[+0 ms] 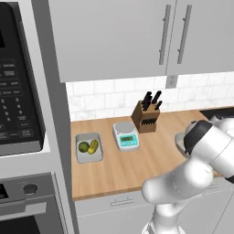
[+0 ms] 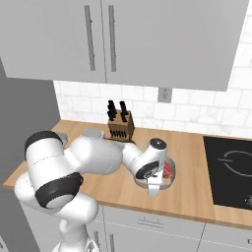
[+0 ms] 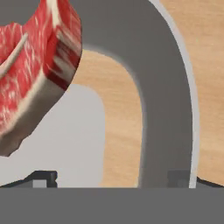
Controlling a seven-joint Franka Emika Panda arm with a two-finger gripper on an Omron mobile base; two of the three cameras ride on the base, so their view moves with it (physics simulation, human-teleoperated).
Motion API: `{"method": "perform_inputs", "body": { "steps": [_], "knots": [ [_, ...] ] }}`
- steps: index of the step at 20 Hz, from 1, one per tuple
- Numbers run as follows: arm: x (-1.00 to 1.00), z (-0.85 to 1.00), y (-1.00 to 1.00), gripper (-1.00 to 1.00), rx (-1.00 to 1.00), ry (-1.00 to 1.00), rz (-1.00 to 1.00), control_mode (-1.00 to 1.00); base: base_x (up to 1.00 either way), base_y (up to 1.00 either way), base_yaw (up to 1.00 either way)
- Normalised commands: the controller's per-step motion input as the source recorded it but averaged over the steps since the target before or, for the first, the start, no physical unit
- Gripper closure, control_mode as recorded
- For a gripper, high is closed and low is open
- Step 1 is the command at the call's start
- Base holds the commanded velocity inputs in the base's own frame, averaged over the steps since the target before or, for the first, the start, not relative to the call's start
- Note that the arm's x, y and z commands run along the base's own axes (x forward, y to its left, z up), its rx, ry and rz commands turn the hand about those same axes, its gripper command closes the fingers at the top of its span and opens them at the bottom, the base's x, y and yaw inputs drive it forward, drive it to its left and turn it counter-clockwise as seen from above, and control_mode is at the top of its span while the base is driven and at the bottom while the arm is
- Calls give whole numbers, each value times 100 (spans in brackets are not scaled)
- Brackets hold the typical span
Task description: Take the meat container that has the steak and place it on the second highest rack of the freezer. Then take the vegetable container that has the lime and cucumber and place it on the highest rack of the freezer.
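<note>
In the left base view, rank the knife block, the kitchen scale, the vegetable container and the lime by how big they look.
Largest to smallest:
1. vegetable container, kitchen scale and knife block: too alike to rank, and the block stands farther back
2. lime: clearly smallest, lying inside the container beside the cucumber

The meat container (image 2: 170, 178), a rounded grey bowl holding the red steak (image 2: 168, 170), sits directly under the hand (image 2: 153, 189), and the vegetable container (image 1: 88, 148) with lime (image 1: 83, 146) and cucumber (image 1: 93, 146) lies well apart from it.

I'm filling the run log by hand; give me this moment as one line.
phase: reaching meat container | gripper: open, straddling its rim | steak: inside | vegetable container: on counter, lime and cucumber inside
</note>
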Motion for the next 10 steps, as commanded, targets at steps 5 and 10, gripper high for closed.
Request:
{"method": "perform_inputs", "body": {
  "steps": [5, 10],
  "knots": [
    [2, -64, -4, 100, 0, 0, 0, -100, 0, 0, 0],
    [-11, -89, 0, 100, 0, 2, 0, -100, 0, 0, 0]
  ]
}}
